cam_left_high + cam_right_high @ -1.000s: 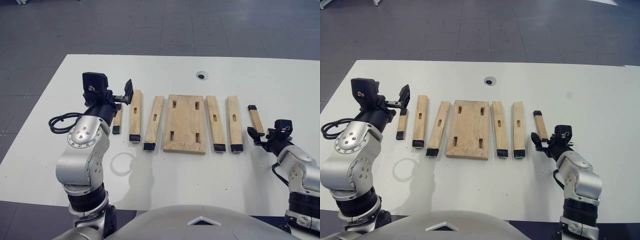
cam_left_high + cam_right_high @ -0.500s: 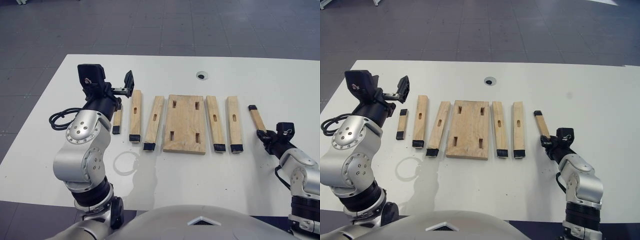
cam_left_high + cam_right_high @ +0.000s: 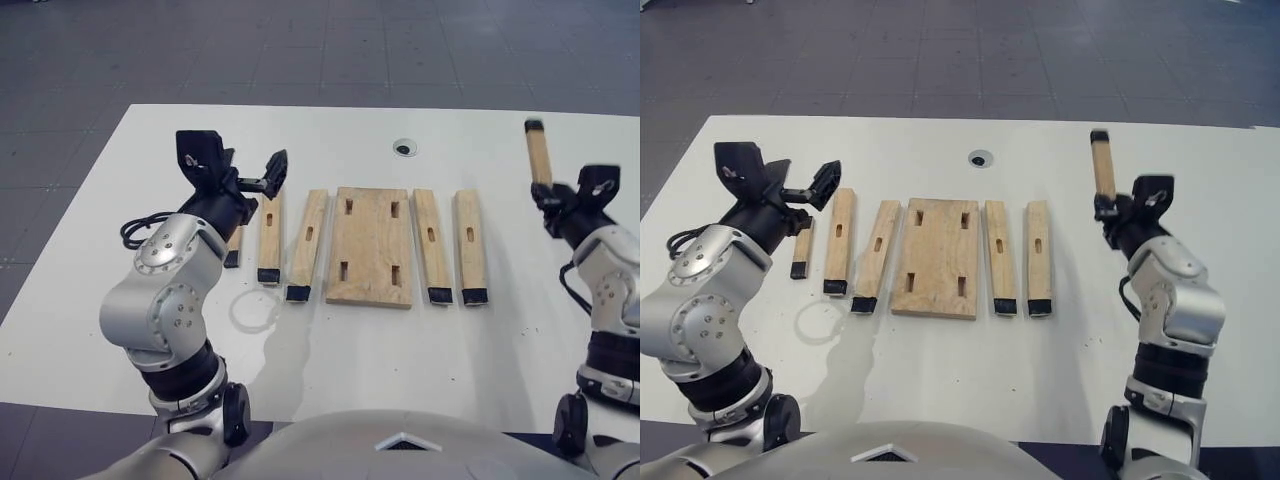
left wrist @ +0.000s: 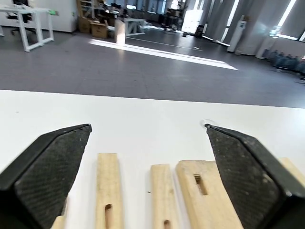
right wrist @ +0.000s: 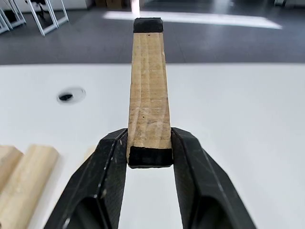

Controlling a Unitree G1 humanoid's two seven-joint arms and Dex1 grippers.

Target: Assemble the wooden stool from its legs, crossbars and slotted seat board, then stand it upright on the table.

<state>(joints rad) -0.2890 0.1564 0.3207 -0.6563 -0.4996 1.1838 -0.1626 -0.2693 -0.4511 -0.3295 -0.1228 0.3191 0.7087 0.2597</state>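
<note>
The slotted seat board [image 3: 370, 247] lies flat in the middle of the white table [image 3: 330, 350]. Two slotted legs [image 3: 270, 232] [image 3: 308, 245] lie to its left and two more [image 3: 431, 246] [image 3: 470, 247] to its right. A short crossbar [image 3: 234, 245] rests at the far left of the row. My left gripper [image 3: 262, 185] hovers open above that left end, its fingers [image 4: 57, 157] wide apart with nothing between them. On the right, my right gripper [image 3: 550, 195] is shut on the second crossbar [image 5: 148, 90], holding it by one black-tipped end, raised off the table and pointing up and away.
A round cable hole [image 3: 403, 149] sits in the table behind the seat board. A black cable [image 3: 135, 232] loops beside my left arm. A faint ring mark [image 3: 250, 310] shows on the table near the front; bare table lies in front of the parts.
My right gripper has closed on the right crossbar and lifted it off the table, up and away. My left gripper has shifted slightly toward the legs, still open.
</note>
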